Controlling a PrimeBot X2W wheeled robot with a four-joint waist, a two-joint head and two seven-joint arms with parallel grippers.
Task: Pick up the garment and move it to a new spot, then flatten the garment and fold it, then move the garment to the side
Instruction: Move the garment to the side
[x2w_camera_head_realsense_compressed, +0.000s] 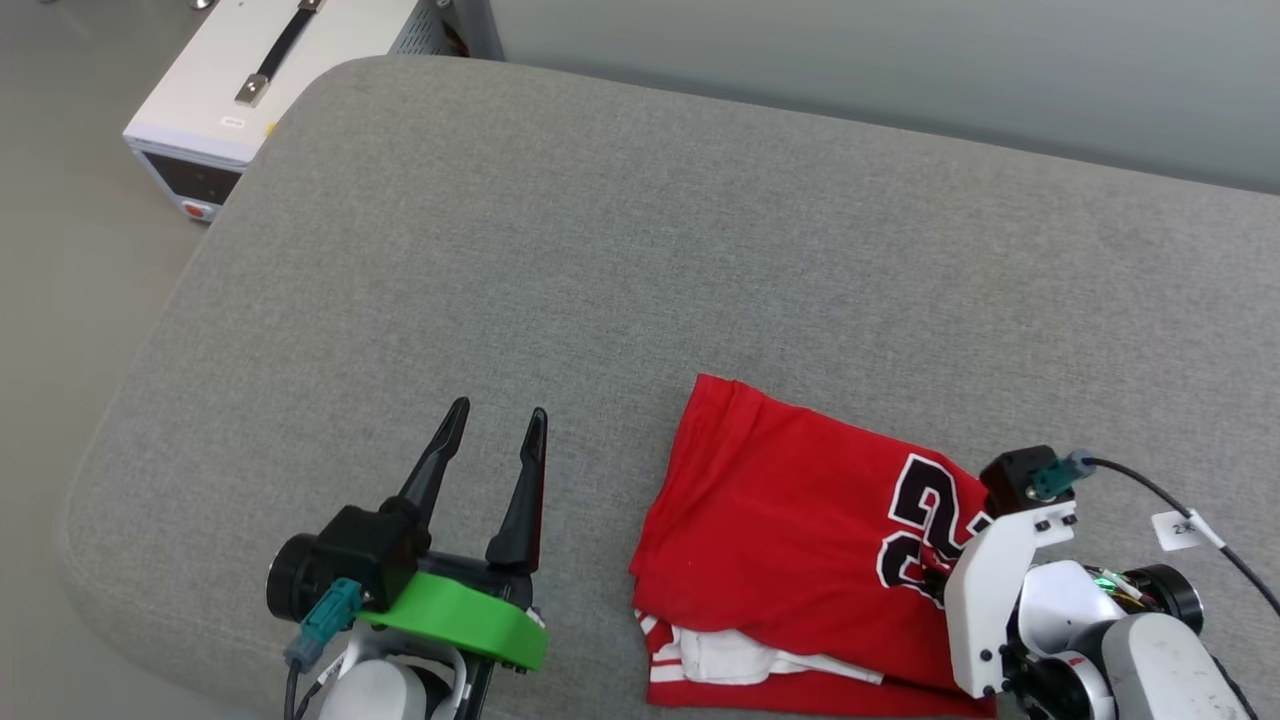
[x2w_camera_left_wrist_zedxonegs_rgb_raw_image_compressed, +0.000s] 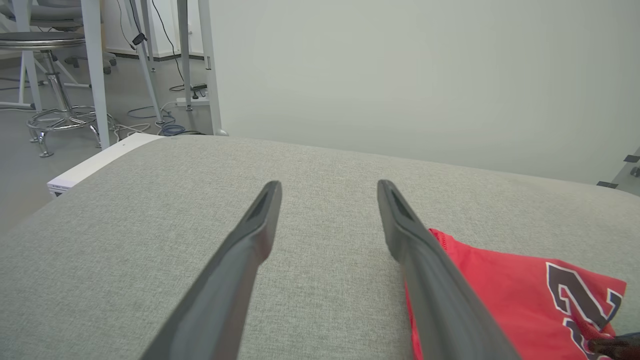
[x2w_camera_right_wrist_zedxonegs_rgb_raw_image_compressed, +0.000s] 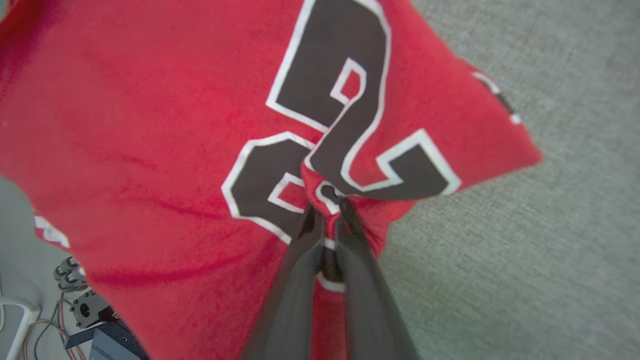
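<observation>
Garment (x2w_camera_head_realsense_compressed: 790, 520): folded red bundle, "23" (x2w_camera_right_wrist_zedxonegs_rgb_raw_image_compressed: 345, 125) facing up, lying on the grey cushion (x2w_camera_head_realsense_compressed: 600, 250) near its front edge.
Right gripper (x2w_camera_right_wrist_zedxonegs_rgb_raw_image_compressed: 327, 205): jaws together, pinching a fold at the numerals.
Left gripper (x2w_camera_head_realsense_compressed: 500, 410): jaws apart, empty, just left of the garment.

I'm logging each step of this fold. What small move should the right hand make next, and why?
Probably a slight lift: the right hand is shut on the garment at its number, the garment already looks folded, and the left hand hangs open beside it, so only moving it aside remains.
</observation>
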